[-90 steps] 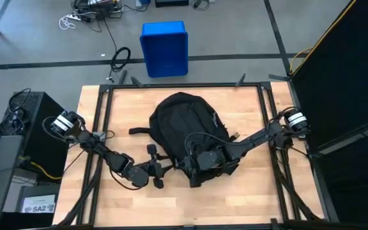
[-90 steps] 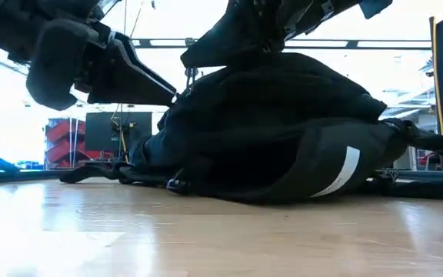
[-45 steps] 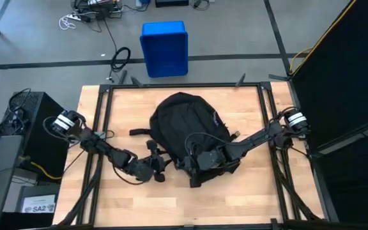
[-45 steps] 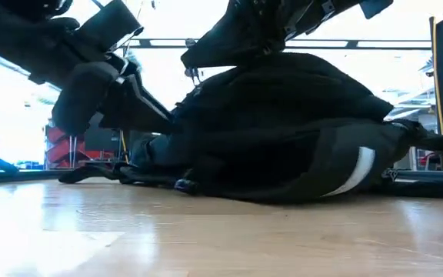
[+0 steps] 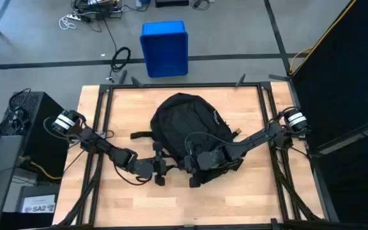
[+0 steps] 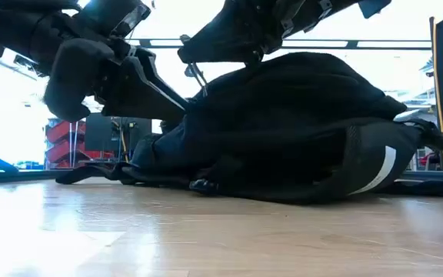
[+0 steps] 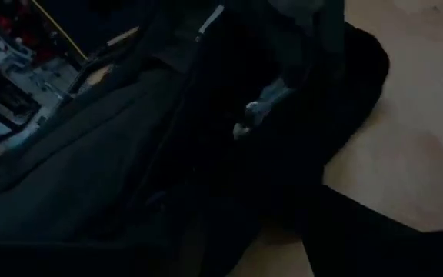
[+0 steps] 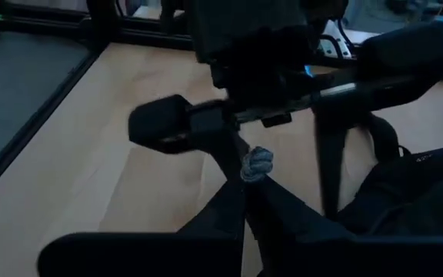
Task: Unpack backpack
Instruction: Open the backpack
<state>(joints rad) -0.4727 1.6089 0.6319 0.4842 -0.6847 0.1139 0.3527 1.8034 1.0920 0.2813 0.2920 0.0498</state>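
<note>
The counter (image 5: 114, 108) carries only the backpack (image 5: 187, 124), lying at its centre, so unpacking has hardly begun. At the bag's 6 o'clock edge the right end effector (image 5: 195, 171) pinches a knotted cord; whether the left end effector (image 5: 160, 167), at 7 o'clock, is wide or narrow I cannot tell.

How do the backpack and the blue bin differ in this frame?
The backpack is black, soft and rounded; the blue bin is rigid and boxy. The backpack lies on the wooden table, the bin stands on the floor beyond it. Both grippers, left and right, work at the backpack's near edge; nothing touches the bin.
</note>
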